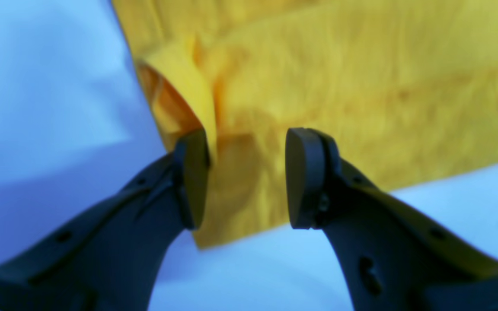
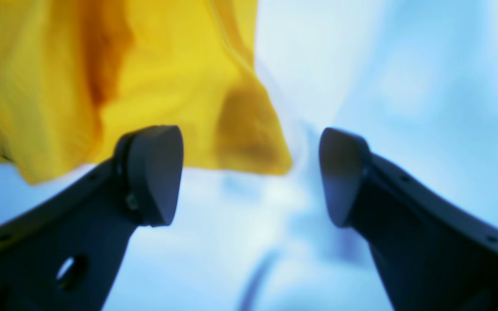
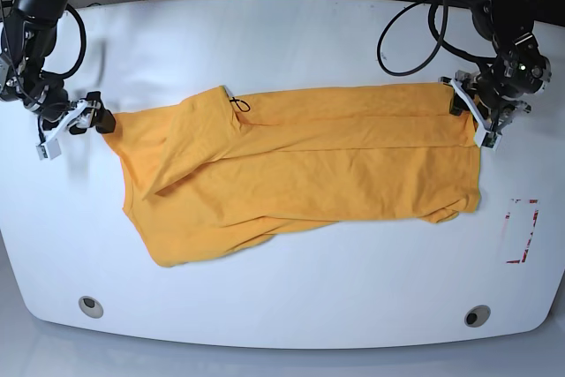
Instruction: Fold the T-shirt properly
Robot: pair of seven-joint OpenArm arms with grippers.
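Observation:
The orange-yellow T-shirt [image 3: 300,165] lies spread and wrinkled across the white table [image 3: 291,297], with its left part folded over on itself. My left gripper [image 1: 247,181] is open at the shirt's right edge [image 3: 468,110]. Its jaws straddle a corner of the cloth [image 1: 240,164], and one pad touches a raised fold. My right gripper [image 2: 249,177] is open at the shirt's left tip [image 3: 104,121]. A cloth corner [image 2: 253,142] lies just beyond its jaws, between them. Both wrist views are blurred.
A red-marked rectangle [image 3: 523,231] is on the table at the right, near the shirt's lower right corner. Black cables [image 3: 415,37] loop at the back right. Two round fittings [image 3: 90,306] [image 3: 478,315] sit near the table's front edge.

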